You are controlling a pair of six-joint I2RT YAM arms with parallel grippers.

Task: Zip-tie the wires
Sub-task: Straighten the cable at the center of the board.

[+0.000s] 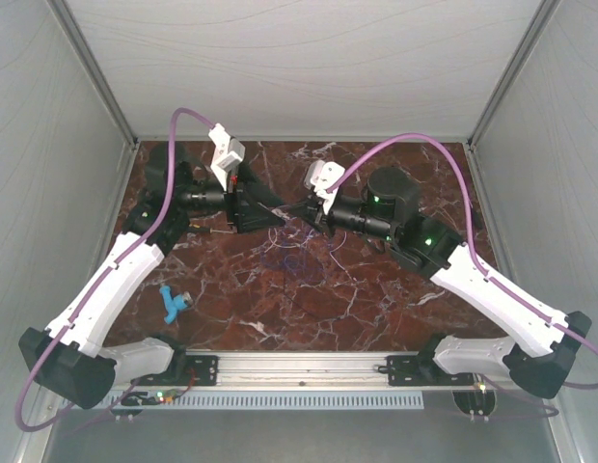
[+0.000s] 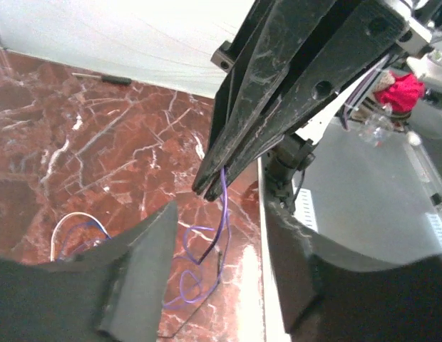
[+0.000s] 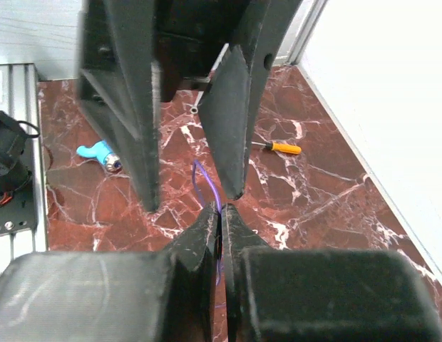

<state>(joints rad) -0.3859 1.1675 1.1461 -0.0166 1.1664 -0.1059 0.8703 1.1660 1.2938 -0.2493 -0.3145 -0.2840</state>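
Wires: thin purplish-white wires (image 2: 224, 199) held above the middle of the bench (image 1: 376, 309), their loops trailing on the marble.
Right gripper (image 3: 221, 214): jaws pinched tight on the wires.
Left gripper (image 3: 193, 200): jaws spread wide, holding nothing, either side of the hanging strand.
Progress: apparently early. The wires are unbound, and no zip tie can be made out with certainty.
Writing: none legible.

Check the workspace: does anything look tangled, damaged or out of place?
Nothing looks damaged or spilled. The right gripper is shut on the wires, which trail in loose loops toward the table; the left gripper is open beside it.
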